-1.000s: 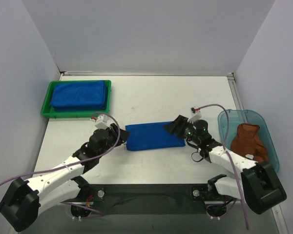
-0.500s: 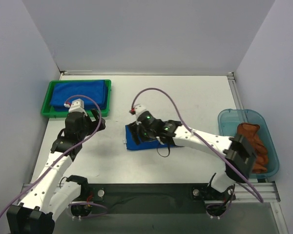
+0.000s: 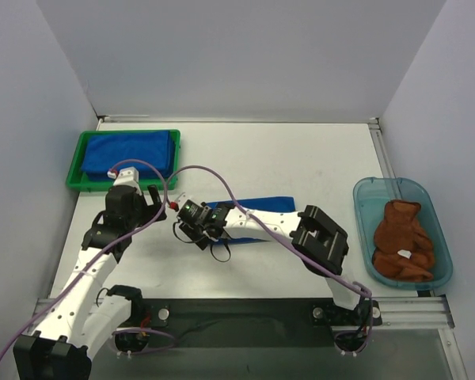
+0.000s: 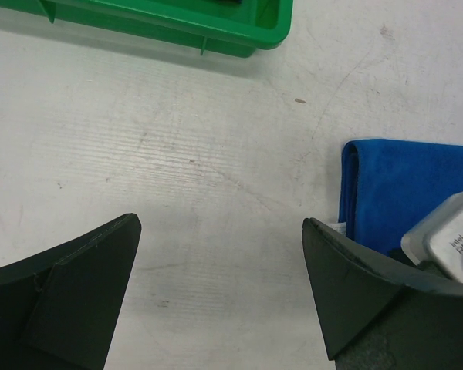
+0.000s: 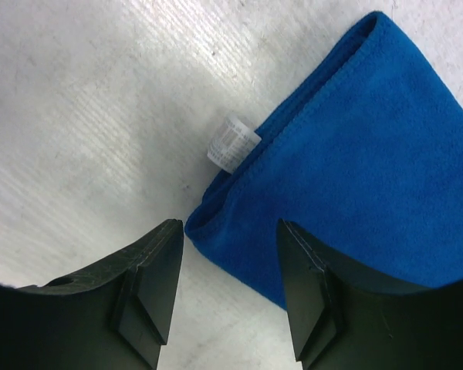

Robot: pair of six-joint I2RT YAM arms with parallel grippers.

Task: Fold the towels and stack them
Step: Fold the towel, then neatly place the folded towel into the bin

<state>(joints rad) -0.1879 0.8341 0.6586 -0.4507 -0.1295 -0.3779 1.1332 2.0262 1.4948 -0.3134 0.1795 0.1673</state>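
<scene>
Step in hand, by the look of it: taking hold of the folded blue towel [image 3: 265, 203] for the carry to the stack. Towel at the centre of the table [image 3: 301, 158], long axis from 9 to 3 o'clock, partly hidden under the right arm. Stack of blue towels [image 3: 131, 153] in the green tray [image 3: 71, 180] at 10 o'clock. Rust-brown towel [image 3: 400, 233] crumpled in the teal bin [image 3: 372, 194] at 3 o'clock, not yet folded.

Right gripper [image 5: 230, 231] at the towel's 9 o'clock end, jaws partly apart and straddling one corner, nothing clamped yet. White label [image 5: 233, 143] poking out of the fold just beyond the fingers. Left gripper [image 4: 220, 231] spread wide over bare table, at 9 o'clock of the towel, holding nothing.

To do this well:
- Go low enough to get one finger under every layer, not only the top one; otherwise a likely peeling open of the fold on the lift.
- Bite deeper than the corner tip, given soft, saggy terry.
- Consider bringing the left gripper to the other corner of the same end, for a level lift.
- Lift only after a firm clamp.
- Carry flat toward 10 o'clock.
- Set down square on the stack, edges matched, then release.
</scene>
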